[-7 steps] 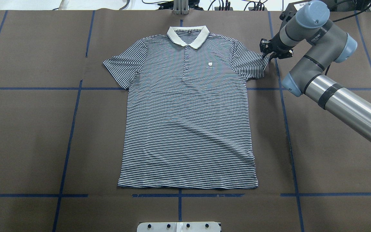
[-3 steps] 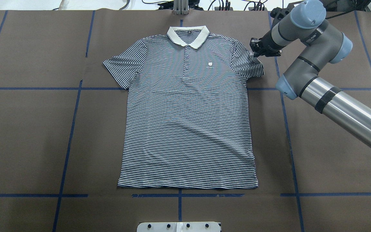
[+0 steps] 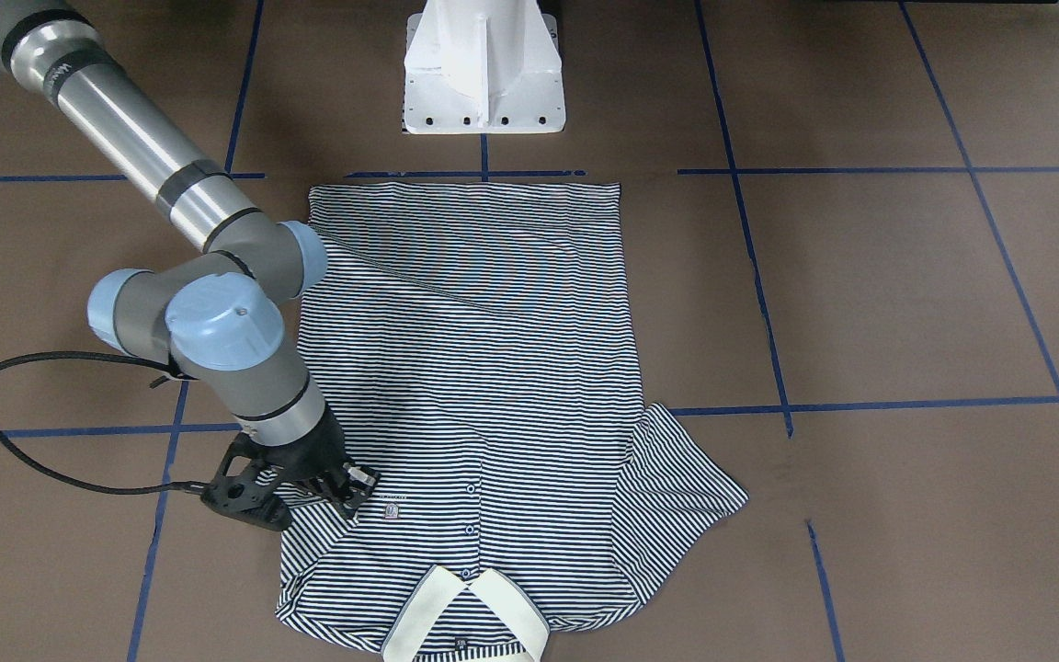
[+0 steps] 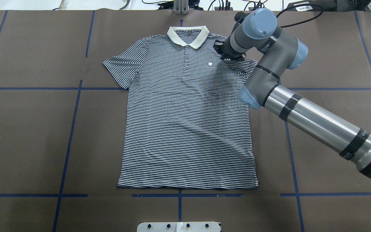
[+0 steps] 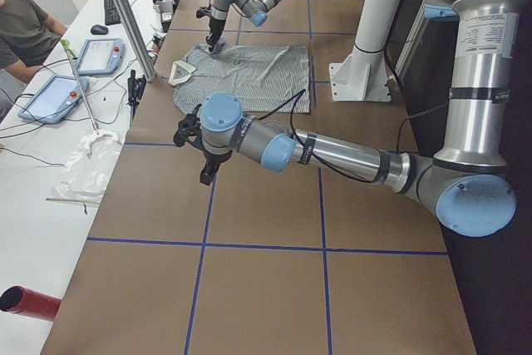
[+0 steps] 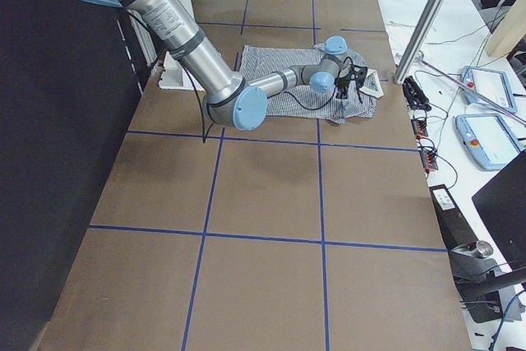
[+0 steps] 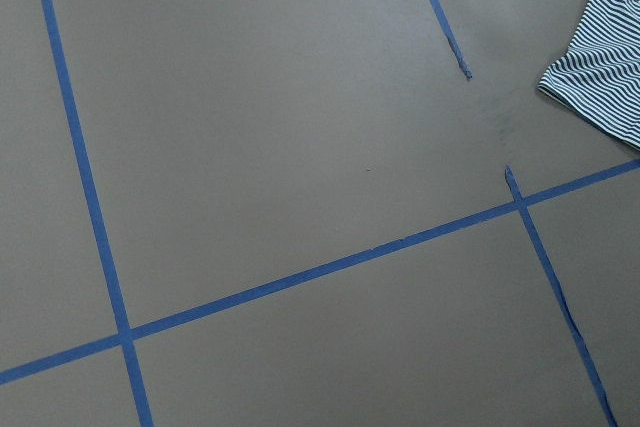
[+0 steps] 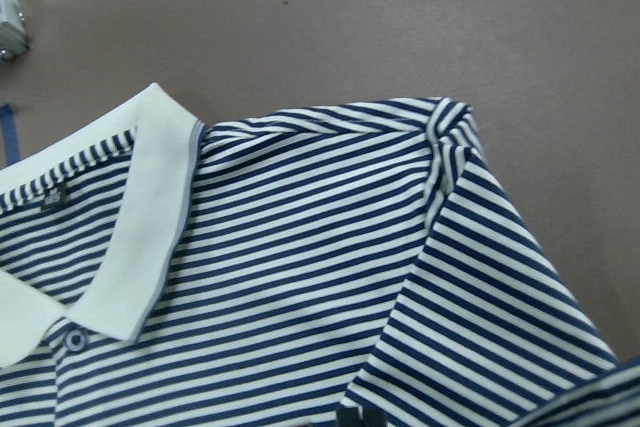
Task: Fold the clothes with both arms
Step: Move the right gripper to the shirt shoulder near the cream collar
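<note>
1. Just beside the white collar (image 4: 188,36), my right gripper (image 4: 227,55) is clamped on the polo shirt (image 4: 185,122) by its sleeve (image 4: 242,64), which is folded onto the chest.
2. From the collar down, the shirt lies flat on the table (image 4: 27,129).
3. My left gripper (image 5: 204,175) hangs well away from the collar; I cannot tell how its jaws stand.

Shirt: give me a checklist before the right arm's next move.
1. Right gripper's hold: ok. The right wrist view shows the right sleeve drawn up to the jaws.
2. Right sleeve folded in: ok. It lies over the chest of the shirt, with the gripper beside the label.
3. Left sleeve: ok. It is flat and spread on the table, not yet folded.
4. Left gripper clear of cloth: ok, it is over bare table. Its jaws: cannot tell.
5. Collar and hem: ok, both lie flat.
</note>
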`<state>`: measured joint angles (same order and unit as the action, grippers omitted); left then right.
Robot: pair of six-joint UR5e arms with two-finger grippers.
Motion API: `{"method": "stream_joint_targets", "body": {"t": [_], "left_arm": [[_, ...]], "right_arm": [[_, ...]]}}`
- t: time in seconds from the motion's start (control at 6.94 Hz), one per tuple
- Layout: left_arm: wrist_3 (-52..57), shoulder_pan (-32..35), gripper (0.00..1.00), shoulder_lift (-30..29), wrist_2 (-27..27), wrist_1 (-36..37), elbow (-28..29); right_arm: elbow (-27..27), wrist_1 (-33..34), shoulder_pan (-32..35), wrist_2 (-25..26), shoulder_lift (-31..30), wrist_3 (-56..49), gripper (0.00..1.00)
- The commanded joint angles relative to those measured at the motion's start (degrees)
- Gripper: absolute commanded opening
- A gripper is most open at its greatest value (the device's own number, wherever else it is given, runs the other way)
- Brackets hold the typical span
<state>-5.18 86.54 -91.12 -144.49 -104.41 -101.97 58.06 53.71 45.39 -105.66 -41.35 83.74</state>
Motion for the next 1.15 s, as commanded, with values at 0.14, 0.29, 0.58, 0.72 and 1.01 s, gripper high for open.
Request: {"method": "stream_joint_targets", "body": {"t": [0.14, 0.29, 0.58, 0.72, 1.01], "left_arm": [[-0.1, -0.1, 1.00, 0.1, -0.1, 0.3, -0.9], [-0.2, -0.2, 1.00, 0.0, -0.1, 0.1, -0.8], [-5.1, -7.6, 1.00, -6.4, 0.2, 0.0, 2.9], [-15.8, -11.3, 1.00, -10.4, 0.7, 0.2, 3.4], [-38.3, -19.9, 1.00, -18.5, 8.0, 0.0, 5.8]], "right_arm": [[-7.7, 0.5, -2.7, 7.6, 6.0, 0.9, 0.00], [-7.8, 0.6, -2.8, 8.4, 5.8, 0.9, 0.58], [-5.7, 0.6, -2.5, 8.6, 5.8, 1.0, 1.00], [-1.8, 0.8, -2.1, 7.8, 4.9, 1.2, 1.00], [11.2, 1.4, -1.2, 2.2, -3.5, 1.1, 1.00]]}}
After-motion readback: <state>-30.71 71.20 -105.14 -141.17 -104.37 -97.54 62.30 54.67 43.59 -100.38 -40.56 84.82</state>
